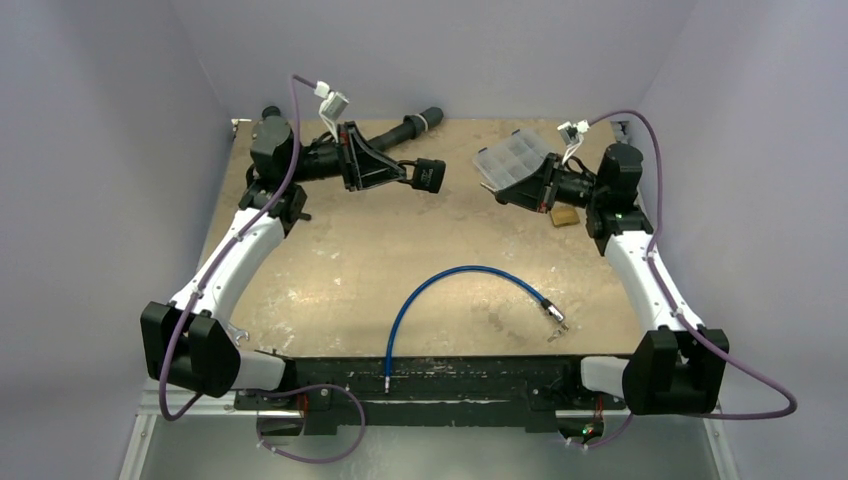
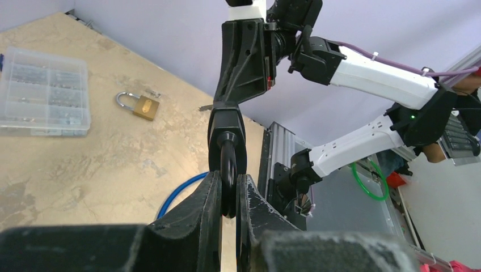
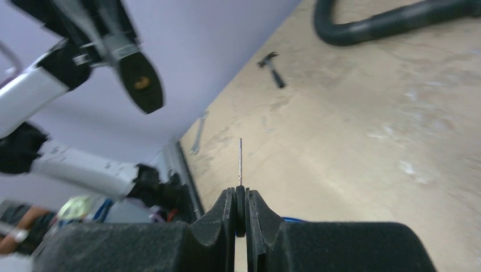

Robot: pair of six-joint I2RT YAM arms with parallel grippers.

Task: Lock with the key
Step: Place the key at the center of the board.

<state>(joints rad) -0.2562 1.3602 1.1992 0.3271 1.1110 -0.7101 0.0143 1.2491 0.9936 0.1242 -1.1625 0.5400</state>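
Seen edge-on from the right wrist, the key [image 3: 240,161] is a thin sliver. Its teeth are unreadable and its head is buried between the fingers of the right gripper [image 3: 240,194]. Ahead and up-left of that claw, the black padlock [image 3: 142,82] is blurred. The left gripper [image 2: 228,184] covers the lower part of the shackle [image 2: 228,163]. Behind the right claw, the right arm [image 1: 620,180] half hides the brass padlock [image 1: 566,216]. In the overhead view the key is a small silvery sliver at the tip of the right gripper.
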